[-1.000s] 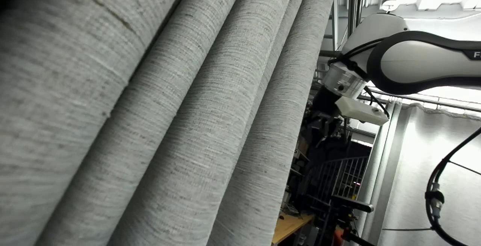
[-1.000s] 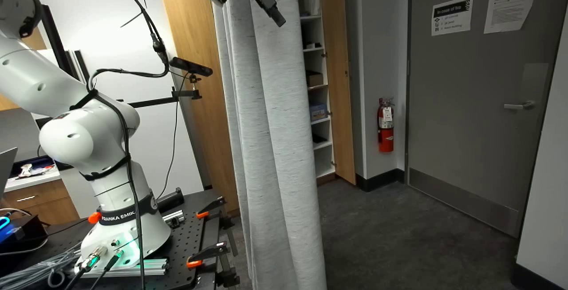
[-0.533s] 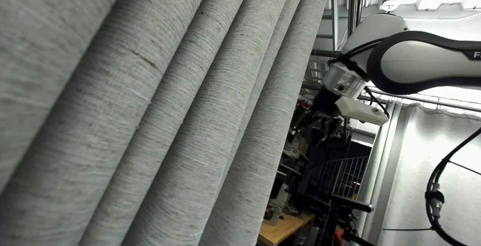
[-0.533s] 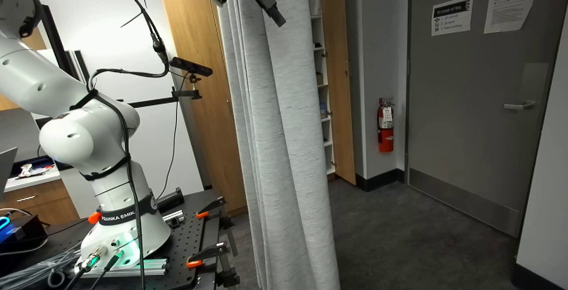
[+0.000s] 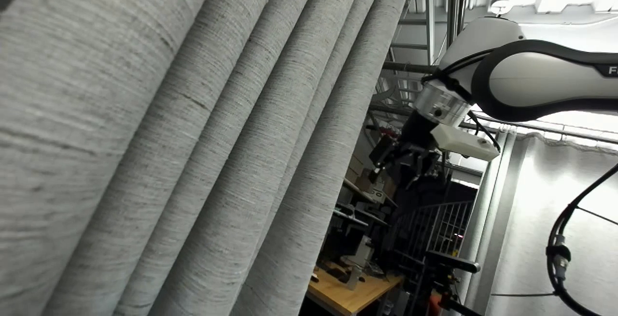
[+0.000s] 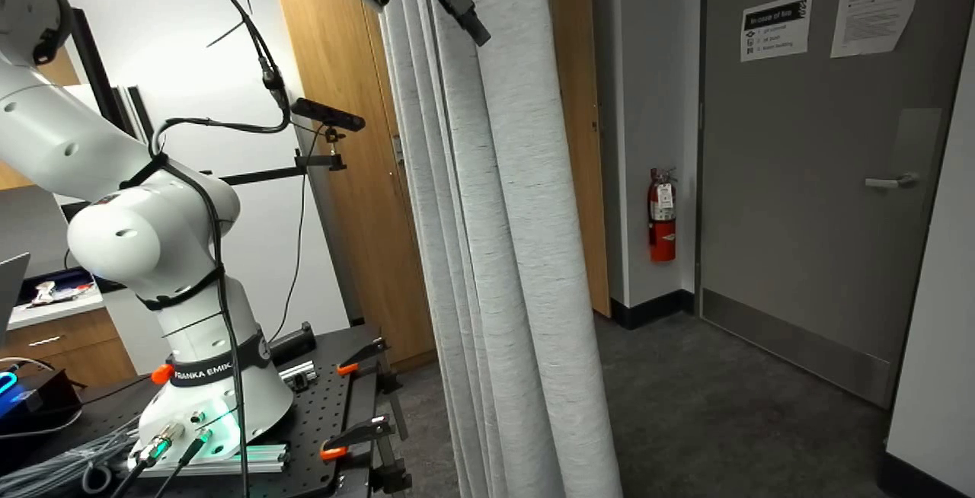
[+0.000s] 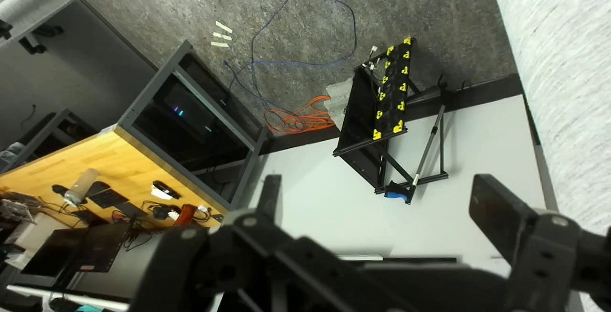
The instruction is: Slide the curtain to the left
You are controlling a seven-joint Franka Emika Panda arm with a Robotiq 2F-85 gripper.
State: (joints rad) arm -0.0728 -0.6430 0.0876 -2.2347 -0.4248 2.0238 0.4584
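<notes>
- The curtain, light grey and deeply pleated, hangs to the right of a black table in an exterior view; its top and foot run out of both exterior views
- In the wrist view the curtain fills the right edge, beside the gripper and partly behind one of its fingers; whether they touch cannot be told
- The two fingers stand wide apart, a white wall showing through the gap
- The arm rises from its base on the table, leans left, folds at the elbow and reaches back right along the top edge, the gripper tilted down to the right, a fingertip showing against the curtain; the elbow is partly cut off
- In an exterior view the forearm comes in roughly level from the right and the gripper angles down and left, dark on dark and hard to make out
- A wooden panel is partly hidden behind the curtain; further right are a fire extinguisher and a grey door
</notes>
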